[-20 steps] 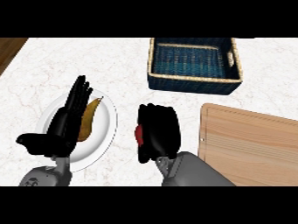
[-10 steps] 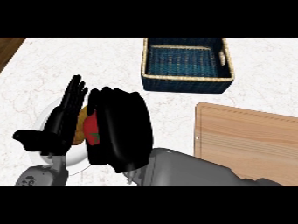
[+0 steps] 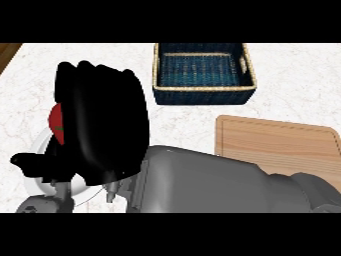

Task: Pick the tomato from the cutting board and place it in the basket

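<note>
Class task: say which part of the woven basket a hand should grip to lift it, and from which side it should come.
Grip the basket by the handle slot cut in its right wall, coming from the right side. A hand could hook through that opening, and the counter beside it is bare. The walls stand upright, so a rim pinch would likely also work.

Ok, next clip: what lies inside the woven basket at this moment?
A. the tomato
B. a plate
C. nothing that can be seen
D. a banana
C: the basket shows only its dark blue lining, while the tomato shows as a red patch at the edge of the right hand, left of the cutting board.
</note>
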